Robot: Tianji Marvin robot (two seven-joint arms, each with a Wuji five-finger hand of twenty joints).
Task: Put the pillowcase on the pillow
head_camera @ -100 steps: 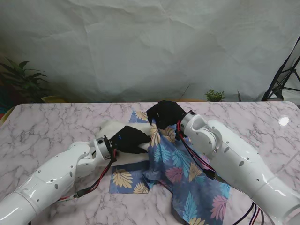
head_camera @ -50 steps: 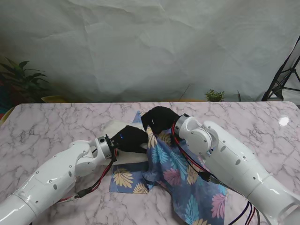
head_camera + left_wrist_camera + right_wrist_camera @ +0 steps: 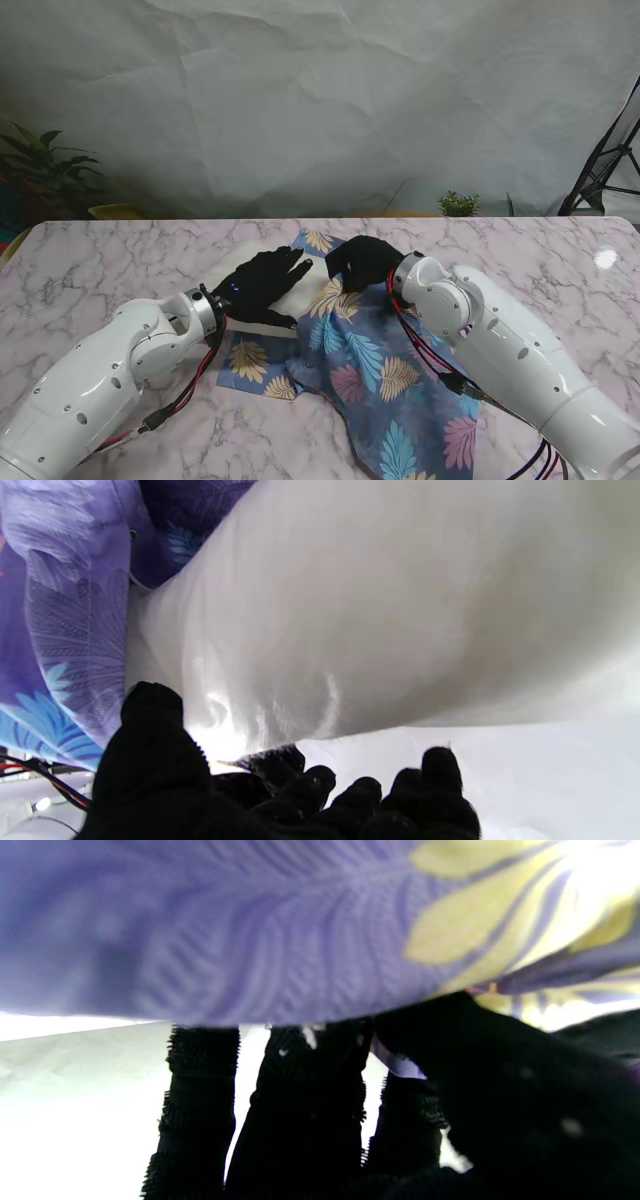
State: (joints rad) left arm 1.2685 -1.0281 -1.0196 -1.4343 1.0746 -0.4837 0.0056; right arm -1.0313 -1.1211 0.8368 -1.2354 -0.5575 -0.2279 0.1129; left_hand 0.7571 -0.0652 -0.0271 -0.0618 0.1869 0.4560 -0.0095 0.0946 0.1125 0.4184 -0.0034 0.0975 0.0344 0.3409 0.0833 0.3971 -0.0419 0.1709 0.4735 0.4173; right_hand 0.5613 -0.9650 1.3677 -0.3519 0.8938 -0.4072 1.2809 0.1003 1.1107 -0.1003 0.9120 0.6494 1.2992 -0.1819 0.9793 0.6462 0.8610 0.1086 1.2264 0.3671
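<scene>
Stand view: a white pillow (image 3: pixel 262 278) lies near the middle of the marble table (image 3: pixel 90 270), its right part covered by a blue pillowcase (image 3: pixel 375 365) printed with yellow, pink and teal leaves. The pillowcase spreads from the pillow toward the near right, passing under the right arm (image 3: pixel 510 350). The left hand (image 3: pixel 262 285), in a black glove, moves just above the pillow with fingers (image 3: pixel 296 266) extended and spread apart, holding nothing. The right hand (image 3: pixel 362 262) sits at the far edge of the pillowcase, just right of the left hand, fingers curled; the right wrist view shows cloth between thumb and fingers, apparently a pinch on the pillowcase edge, though the image is dim. Potted plants (image 3: pixel 40 165) stand beyond the table's far edge.
</scene>
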